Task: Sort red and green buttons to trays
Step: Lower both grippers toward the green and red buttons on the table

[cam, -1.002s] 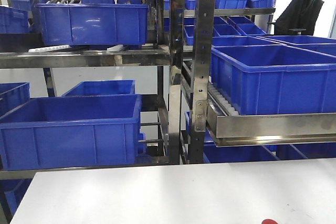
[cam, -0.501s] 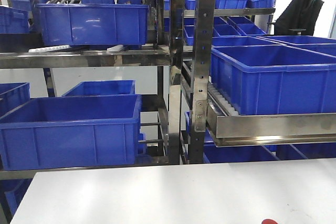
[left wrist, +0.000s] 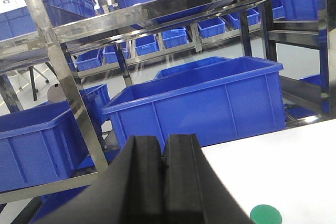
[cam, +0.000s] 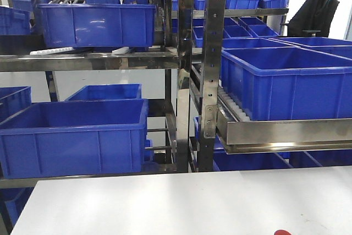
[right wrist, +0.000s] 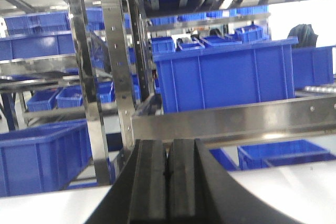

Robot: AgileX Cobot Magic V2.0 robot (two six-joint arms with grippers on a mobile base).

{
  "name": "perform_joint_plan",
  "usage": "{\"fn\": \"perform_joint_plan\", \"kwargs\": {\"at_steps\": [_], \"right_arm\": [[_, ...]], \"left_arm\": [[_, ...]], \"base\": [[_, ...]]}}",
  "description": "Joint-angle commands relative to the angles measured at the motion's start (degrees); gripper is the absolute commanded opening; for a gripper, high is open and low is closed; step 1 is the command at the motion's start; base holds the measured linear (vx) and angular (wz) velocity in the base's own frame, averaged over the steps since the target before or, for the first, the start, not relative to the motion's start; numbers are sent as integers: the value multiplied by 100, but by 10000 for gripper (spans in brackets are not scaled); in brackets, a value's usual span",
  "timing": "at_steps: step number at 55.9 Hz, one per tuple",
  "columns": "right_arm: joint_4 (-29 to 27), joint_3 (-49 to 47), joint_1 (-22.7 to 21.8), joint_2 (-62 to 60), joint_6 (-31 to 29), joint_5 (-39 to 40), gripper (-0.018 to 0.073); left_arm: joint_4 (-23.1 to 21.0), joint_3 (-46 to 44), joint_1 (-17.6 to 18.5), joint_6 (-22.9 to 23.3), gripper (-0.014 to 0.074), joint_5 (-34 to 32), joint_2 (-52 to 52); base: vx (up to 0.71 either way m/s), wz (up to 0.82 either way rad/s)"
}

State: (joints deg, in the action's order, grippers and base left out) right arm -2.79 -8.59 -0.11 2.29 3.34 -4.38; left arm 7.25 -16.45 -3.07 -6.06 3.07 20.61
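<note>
A small red rounded cap [cam: 282,233], apparently the red button, peeks over the bottom edge of the front view on the white table [cam: 181,202]. A green round cap [left wrist: 265,214], apparently the green button, lies on the table at the lower right of the left wrist view, right of my left gripper [left wrist: 164,148]. The left gripper's jaws are pressed together with nothing between them. My right gripper [right wrist: 168,150] is also shut and empty, raised above the table and facing the racks. The green and red trays are out of view.
Steel racks [cam: 184,70] stand behind the table's far edge, loaded with deep blue crates [cam: 74,136]. A large crate [cam: 286,81] sits on a roller shelf at the right. A crate [left wrist: 199,103] faces the left gripper beyond the table edge.
</note>
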Motion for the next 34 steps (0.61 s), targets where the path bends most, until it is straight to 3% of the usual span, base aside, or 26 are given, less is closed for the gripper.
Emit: {"fn": "perform_joint_plan", "kwargs": {"at_steps": [1, 9, 19, 25, 34], "right_arm": [[3, -277, -4, 239, -13, 257, 40], [21, -522, -4, 734, -37, 139, 118], [65, -846, -4, 1584, -60, 104, 296], [70, -954, -4, 2187, -60, 120, 446], [45, -966, -4, 3022, -60, 187, 611]], "left_arm": [[-10, -186, 45, 62, 159, -156, 103], [-10, -211, 45, 62, 273, 193, 217], [-40, -691, 45, 62, 505, 397, 670], [-385, -1101, 51, 54, 603, 517, 1128], [-1286, -1547, 82, -48, 601, 1472, 2035]], "base": [[0, 0], [0, 0], [0, 0], [0, 0], [0, 0]]}}
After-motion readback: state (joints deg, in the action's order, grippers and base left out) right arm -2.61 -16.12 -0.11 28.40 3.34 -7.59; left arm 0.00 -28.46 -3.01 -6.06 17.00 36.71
